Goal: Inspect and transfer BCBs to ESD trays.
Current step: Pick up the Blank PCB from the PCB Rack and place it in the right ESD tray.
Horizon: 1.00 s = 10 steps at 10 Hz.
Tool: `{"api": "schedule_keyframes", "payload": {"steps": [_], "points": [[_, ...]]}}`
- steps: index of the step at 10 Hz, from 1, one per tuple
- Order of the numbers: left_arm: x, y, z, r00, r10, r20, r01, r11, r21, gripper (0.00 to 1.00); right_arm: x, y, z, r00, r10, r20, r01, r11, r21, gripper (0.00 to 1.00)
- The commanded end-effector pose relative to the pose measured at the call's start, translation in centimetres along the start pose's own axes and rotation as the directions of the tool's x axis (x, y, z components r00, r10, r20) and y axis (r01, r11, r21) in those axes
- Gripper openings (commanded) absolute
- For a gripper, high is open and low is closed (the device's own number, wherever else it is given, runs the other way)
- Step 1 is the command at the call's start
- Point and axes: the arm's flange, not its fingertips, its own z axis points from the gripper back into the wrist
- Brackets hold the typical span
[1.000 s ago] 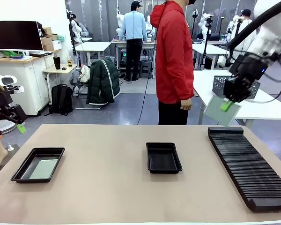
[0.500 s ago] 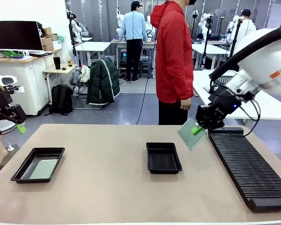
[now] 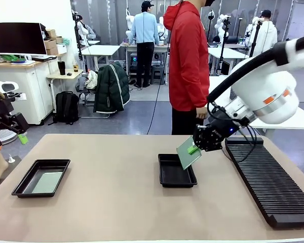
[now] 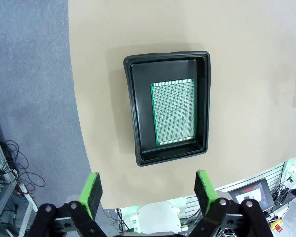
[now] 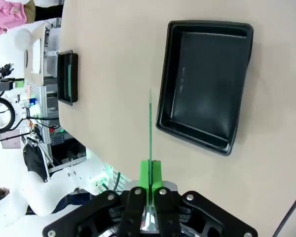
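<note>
R gripper (image 3: 194, 148), clamped on a BCB (image 3: 186, 156) at its edge so it hangs tilted, holds it just short of the mid tray (image 3: 175, 184) (empty, prob. its target); L gripper (image 4: 148, 187) gapes above the loaded tray (image 4: 129, 108).

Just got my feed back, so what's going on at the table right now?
The right gripper holds a board by one edge, tilted, in the air by the empty middle tray; it is not yet set down. The left tray already has another board lying flat in it, and the open left gripper hovers above. The person stands at the far side, hands off the table.
</note>
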Motion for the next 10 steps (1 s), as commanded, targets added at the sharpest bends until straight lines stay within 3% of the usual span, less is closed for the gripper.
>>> {"api": "schedule_keyframes", "payload": {"steps": [1, 7, 10], "points": [[-0.1, 0.1, -0.1, 1.000, -0.008, 0.010, 0.008, 1.000, -0.006, 1.00, 0.9, -1.4, -3.1, 0.998, -0.047, 0.038, 0.045, 0.998, 0.038, 0.03], [-0.1, 0.1, -0.1, 1.000, -0.008, 0.010, 0.008, 1.000, -0.006, 1.00, 1.5, -3.7, -8.8, 0.994, -0.105, 0.043, 0.102, 0.992, 0.071, 0.03], [-0.1, 0.1, -0.1, 1.000, -0.008, 0.010, 0.008, 1.000, -0.006, 1.00, 1.6, -4.8, -10.5, 0.986, -0.143, 0.085, 0.136, 0.987, 0.080, 0.03]]}}
